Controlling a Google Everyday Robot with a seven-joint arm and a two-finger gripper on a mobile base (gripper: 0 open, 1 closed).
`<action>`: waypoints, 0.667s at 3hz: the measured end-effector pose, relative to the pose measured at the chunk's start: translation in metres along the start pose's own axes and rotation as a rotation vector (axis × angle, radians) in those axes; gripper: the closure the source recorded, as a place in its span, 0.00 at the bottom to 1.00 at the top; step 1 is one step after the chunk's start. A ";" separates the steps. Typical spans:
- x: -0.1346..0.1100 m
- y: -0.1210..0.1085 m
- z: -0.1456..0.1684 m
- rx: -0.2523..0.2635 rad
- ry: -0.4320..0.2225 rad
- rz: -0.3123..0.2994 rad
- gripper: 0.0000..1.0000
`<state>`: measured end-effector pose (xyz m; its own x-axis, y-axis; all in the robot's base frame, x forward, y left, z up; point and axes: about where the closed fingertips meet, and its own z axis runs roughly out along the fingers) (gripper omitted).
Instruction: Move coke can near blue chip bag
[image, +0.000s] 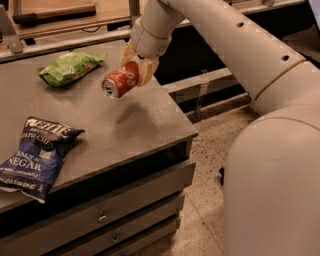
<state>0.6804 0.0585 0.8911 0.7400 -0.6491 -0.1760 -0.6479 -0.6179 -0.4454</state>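
The coke can is red-orange with a silver end facing me. It lies sideways in my gripper, which is shut on it and holds it lifted above the grey tabletop, near the back right. Its shadow falls on the table below. The blue chip bag is dark navy with white lettering and lies flat at the table's front left edge, well to the left of and nearer than the can.
A green chip bag lies at the back of the table, left of the can. The table has drawers below its front edge. My large white arm fills the right side above a speckled floor.
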 end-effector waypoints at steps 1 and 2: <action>-0.026 0.009 -0.018 0.033 -0.089 -0.038 1.00; -0.055 0.023 -0.048 0.093 -0.071 -0.091 1.00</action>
<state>0.6162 0.0591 0.9326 0.8079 -0.5573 -0.1915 -0.5605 -0.6265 -0.5416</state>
